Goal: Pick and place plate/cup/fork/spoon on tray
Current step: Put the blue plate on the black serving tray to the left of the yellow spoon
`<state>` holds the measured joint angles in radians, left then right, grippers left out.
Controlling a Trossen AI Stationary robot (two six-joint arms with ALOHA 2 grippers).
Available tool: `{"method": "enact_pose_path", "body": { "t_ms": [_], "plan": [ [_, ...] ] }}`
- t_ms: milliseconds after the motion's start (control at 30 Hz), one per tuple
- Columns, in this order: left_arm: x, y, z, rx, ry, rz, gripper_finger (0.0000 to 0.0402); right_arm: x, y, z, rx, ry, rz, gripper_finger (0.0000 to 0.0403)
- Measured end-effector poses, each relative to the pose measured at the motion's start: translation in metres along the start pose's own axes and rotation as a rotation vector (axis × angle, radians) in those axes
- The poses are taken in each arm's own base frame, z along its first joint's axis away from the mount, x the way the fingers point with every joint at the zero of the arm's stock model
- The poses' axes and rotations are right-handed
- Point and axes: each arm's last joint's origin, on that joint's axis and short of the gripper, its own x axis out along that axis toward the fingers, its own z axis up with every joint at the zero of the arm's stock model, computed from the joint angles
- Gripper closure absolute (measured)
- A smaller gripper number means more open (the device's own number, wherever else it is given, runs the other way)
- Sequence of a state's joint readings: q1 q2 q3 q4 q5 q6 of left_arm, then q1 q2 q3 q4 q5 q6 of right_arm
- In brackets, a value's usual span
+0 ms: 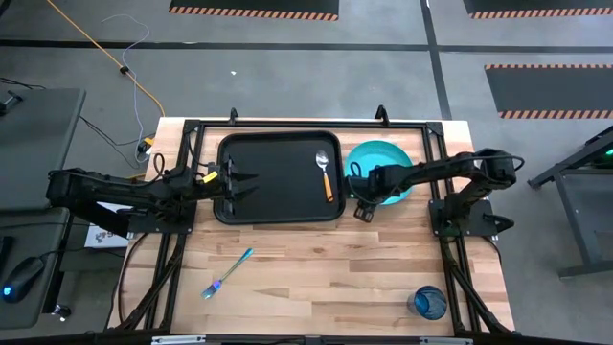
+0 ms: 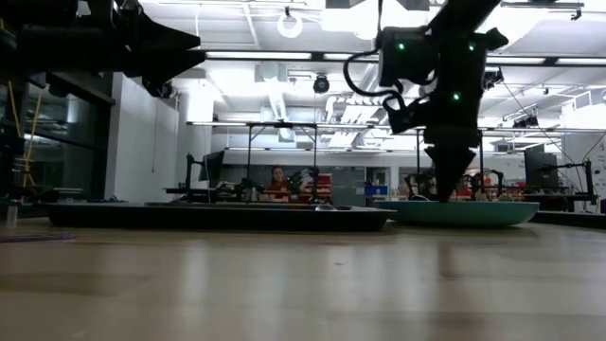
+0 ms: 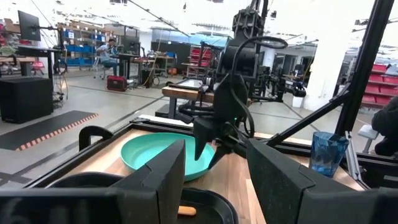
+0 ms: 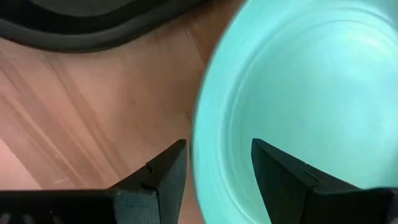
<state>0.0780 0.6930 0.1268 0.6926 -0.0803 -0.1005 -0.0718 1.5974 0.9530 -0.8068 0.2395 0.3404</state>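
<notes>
surface (image 1: 316, 278): wooden | tray (image 1: 278, 182): black, toward far edge | plate (image 1: 388, 158): turquoise, just beside tray, on surface | left pincer (image 1: 239, 184): over tray, parted, empty | right pincer (image 1: 364, 209): parted astride plate rim | cup (image 1: 429, 303): blue, near right corner | spoon (image 1: 327, 172): in tray | fork (image 1: 226, 273): on surface, near-left of tray

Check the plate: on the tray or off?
Off. The plate sits on the wood beside the tray, right gripper open astride its rim.
</notes>
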Motion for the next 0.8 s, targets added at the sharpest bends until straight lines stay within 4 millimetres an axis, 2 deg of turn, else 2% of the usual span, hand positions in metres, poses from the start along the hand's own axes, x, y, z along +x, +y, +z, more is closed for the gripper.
{"method": "enact_pose_path", "body": {
  "t_ms": [167,367,467,600,733,800],
  "plan": [
    [0.0,0.0,0.0,0.0,0.0,0.0,0.024,0.01,-0.002,-0.003,-0.009,-0.023,0.013,0.0231],
    [0.0,0.0,0.0,0.0,0.0,0.0,0.024,0.023,-0.012,-0.008,0.017,-0.001,0.008,0.0232],
    [0.0,0.0,0.0,0.0,0.0,0.0,0.024,0.027,-0.016,-0.009,0.015,-0.001,0.035,0.0245],
    [0.0,0.0,0.0,0.0,0.0,0.0,0.024,0.036,-0.021,-0.015,0.029,0.022,0.062,0.029],
    [0.0,0.0,0.0,0.0,0.0,0.0,0.024,0.037,-0.024,-0.017,0.025,0.017,0.024,0.0364],
    [0.0,0.0,0.0,0.008,0.0,0.0,0.024,0.035,-0.022,-0.015,0.006,0.009,-0.005,0.0389]
  ]
}}
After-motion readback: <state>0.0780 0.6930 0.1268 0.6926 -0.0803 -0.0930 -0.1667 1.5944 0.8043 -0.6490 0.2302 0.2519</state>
